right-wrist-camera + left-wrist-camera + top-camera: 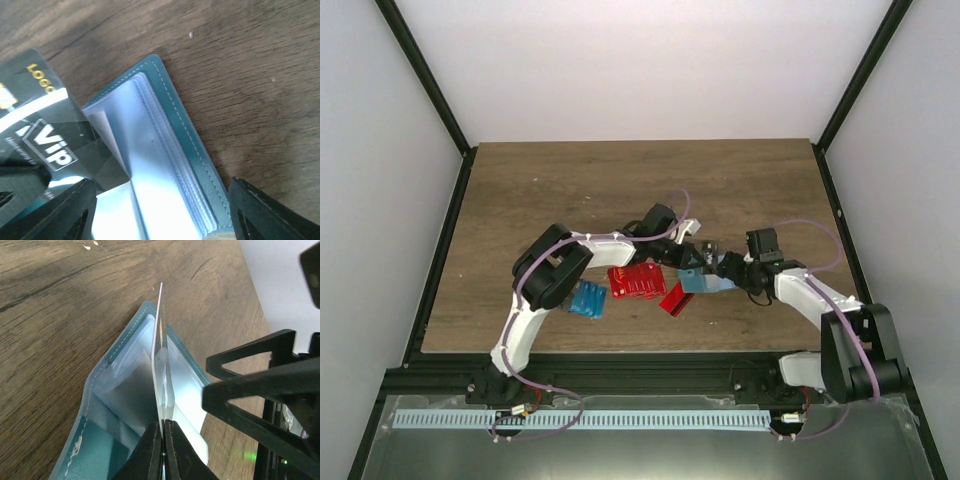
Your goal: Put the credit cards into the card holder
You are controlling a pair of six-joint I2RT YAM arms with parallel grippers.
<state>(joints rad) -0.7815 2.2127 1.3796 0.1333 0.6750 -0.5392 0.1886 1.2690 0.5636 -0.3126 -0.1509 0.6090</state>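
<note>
Nearest on the surface [620,180], left of centre, lie the blue cards [588,299]. Just right of them are the red cards [638,281], with one more red one tilted beside them. All of these are loose and outside the holder [703,283].

The holder lies right of the red cards, opened flat with its teal cover down and its clear sleeves up. The right jaws come in from the right and stand spread over it. In the right wrist view one finger shows at each side of the open holder [180,125], and nothing is pinched between them. A dark card [45,145] marked VIP stands over the holder's left half, close to the left finger. One corner seems to pass under the clear plastic, but I cannot tell how deep it sits.

Just beyond, the left jaws are pressed together, pinching the dark card [161,355] and standing it upright above the holder [100,440].

The step in hand looks like seating the dark card in a pocket. The next move probably calls for nudging that card fully home without dragging the holder, while the left pinch holds the card. After that comes a reach for the closest red card, which is thin and flat on the wood and likely awkward to lift.
</note>
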